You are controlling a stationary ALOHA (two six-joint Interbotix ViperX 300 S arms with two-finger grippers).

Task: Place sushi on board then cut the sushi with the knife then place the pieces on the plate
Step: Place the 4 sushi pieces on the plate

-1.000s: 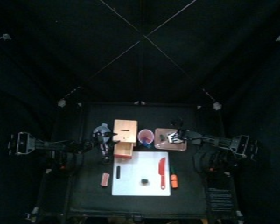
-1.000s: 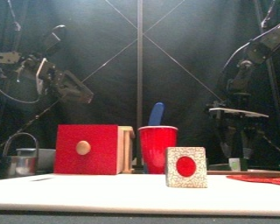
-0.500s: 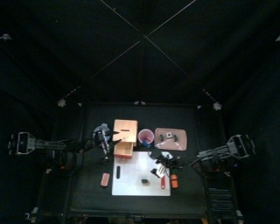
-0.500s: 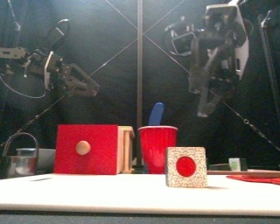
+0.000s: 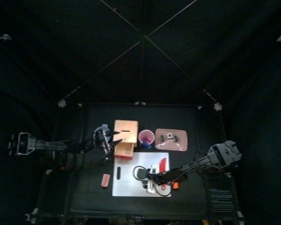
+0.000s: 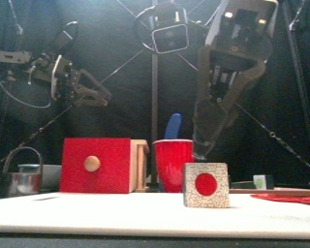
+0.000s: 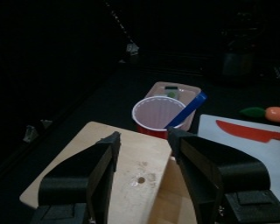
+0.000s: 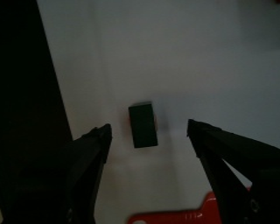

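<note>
A sushi piece (image 6: 205,184) with a speckled white face and a red centre stands on the white cutting board (image 5: 129,185). In the right wrist view it is a dark green block (image 8: 143,126). My right gripper (image 8: 150,131) hovers open straight above it, one jaw on each side, not touching. A red knife (image 8: 184,213) lies flat on the board beside the block. The pink tray (image 5: 170,137) sits behind the board at the right. My left gripper (image 7: 145,140) hangs open over the wooden box (image 7: 113,171).
A red cup (image 6: 173,165) holding a blue knife (image 6: 172,126) stands between the box with its red drawer front (image 6: 96,165) and the tray. A metal cutter (image 6: 24,179) sits at the far left. Orange toy foods (image 5: 175,182) lie at the board's sides.
My right arm has swung from over the pink tray forward over the board, ending above the sushi piece. The left arm has stayed put.
</note>
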